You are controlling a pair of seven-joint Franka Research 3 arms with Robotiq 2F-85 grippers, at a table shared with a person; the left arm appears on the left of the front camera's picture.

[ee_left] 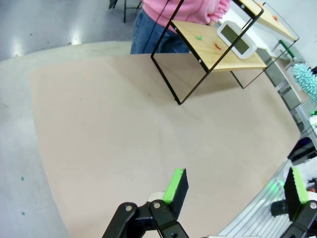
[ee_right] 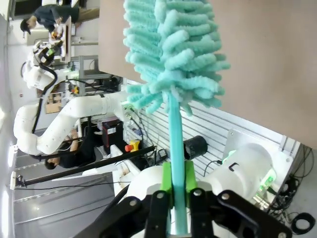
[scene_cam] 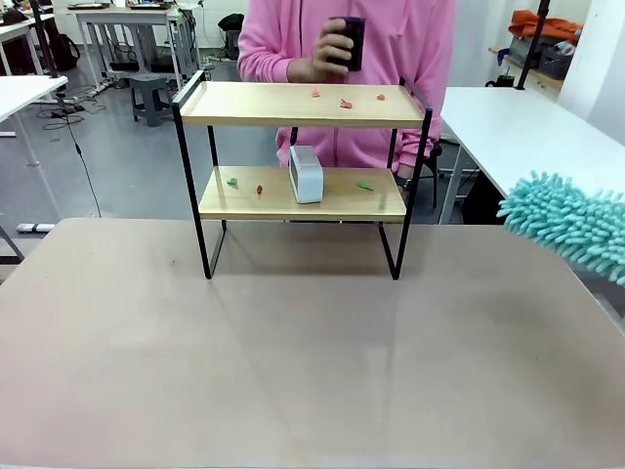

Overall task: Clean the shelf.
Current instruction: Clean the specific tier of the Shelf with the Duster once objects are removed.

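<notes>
Shelf [scene_cam: 254, 104]: stands on the brown table [scene_cam: 293, 371], upper middle of the front view, with a person in pink right behind it; in the left wrist view [ee_left: 233, 60] it sits tilted at the upper right.
Top board: the front view shows three small red and orange scraps [scene_cam: 345, 102] right of its middle.
Lower board: a white box [scene_cam: 306, 173] stands near the middle, green and red scraps [scene_cam: 232, 181] to its left, one green scrap to its right; the left wrist view shows the box's dark face [ee_left: 237, 38].
Person's hand [scene_cam: 332, 49]: holds a dark object above the top board, top centre of the front view.
Left claw [ee_left: 237, 182]: bottom edge of its own view, jaws wide apart, nothing between them, over the table's near part.
Right claw [ee_right: 177, 181]: clamped on the duster's teal handle, seen in its own view.
Duster [ee_right: 173, 54]: its fluffy teal head enters the front view's right edge [scene_cam: 571, 223], well apart from the shelf.
</notes>
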